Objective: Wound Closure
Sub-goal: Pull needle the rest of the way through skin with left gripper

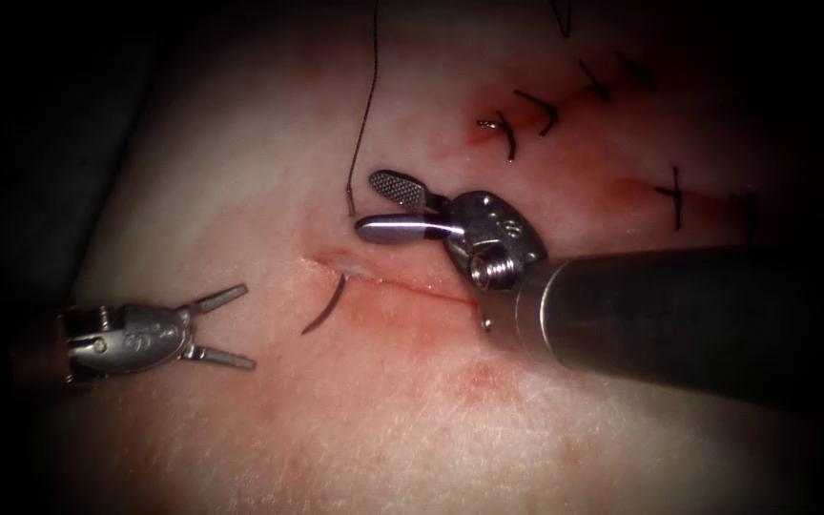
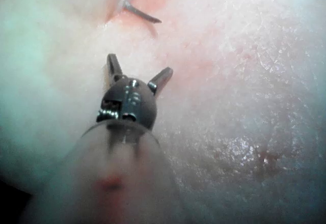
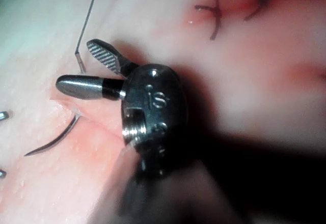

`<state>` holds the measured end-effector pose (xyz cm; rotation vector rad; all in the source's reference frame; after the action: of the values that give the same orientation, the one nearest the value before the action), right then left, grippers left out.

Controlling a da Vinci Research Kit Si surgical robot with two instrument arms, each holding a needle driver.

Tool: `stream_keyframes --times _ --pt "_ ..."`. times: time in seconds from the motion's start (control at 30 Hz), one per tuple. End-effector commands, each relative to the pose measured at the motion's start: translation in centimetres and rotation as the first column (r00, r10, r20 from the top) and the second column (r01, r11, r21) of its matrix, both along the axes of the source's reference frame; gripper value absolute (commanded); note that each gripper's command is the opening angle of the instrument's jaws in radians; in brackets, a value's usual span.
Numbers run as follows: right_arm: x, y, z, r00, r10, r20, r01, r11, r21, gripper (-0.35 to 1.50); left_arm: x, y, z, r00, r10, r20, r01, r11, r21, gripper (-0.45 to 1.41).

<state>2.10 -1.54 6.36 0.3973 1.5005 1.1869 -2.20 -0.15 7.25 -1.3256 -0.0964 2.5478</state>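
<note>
Endoscope: needle (image 1: 326,305) sticks out of the cut (image 1: 402,284), both tools (image 1: 219,329) (image 1: 388,205) gaping, empty; left wrist: tip (image 2: 144,15) free; right wrist: I'd grab well behind the point (image 3: 30,154), following its curve.

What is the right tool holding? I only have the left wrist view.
Observer: Nothing. The right tool has its jaws open, close to the left end of the cut.
Operator: My left tool is open and empty; the needle sticks out of the tissue. Where's the thread?
Observer: The thread comes down to the tissue beside the right tool's jaws.
Operator: Any stitches?
Observer: Yes, several stitches lie farther right.
</note>
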Motion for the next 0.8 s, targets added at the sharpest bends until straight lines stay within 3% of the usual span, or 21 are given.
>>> stream_keyframes --times 0.03,0.27,0.57,0.8 --pt "-0.05 -0.01 0.05 1.0 0.006 -0.011 -0.006 1.0 -0.002 0.89 -0.07 0.01 0.08 1.0 0.025 0.014 -0.025 0.999 -0.023 0.57" --pt "-0.27 -0.01 0.08 1.0 0.023 -0.008 -0.024 1.0 -0.013 0.83 -0.23 0.13 0.18 0.977 0.152 0.151 -0.139 0.986 -0.096 0.42" --pt "-0.29 -0.07 0.2 0.999 0.036 0.008 -0.036 0.999 -0.022 0.74 -0.43 0.21 0.28 0.942 0.196 0.274 -0.165 0.977 -0.132 0.32" --pt "-0.25 -0.14 0.34 0.999 0.023 0.028 -0.022 0.999 -0.038 0.69 -0.57 0.23 0.29 0.928 0.214 0.307 -0.173 0.973 -0.154 0.29"
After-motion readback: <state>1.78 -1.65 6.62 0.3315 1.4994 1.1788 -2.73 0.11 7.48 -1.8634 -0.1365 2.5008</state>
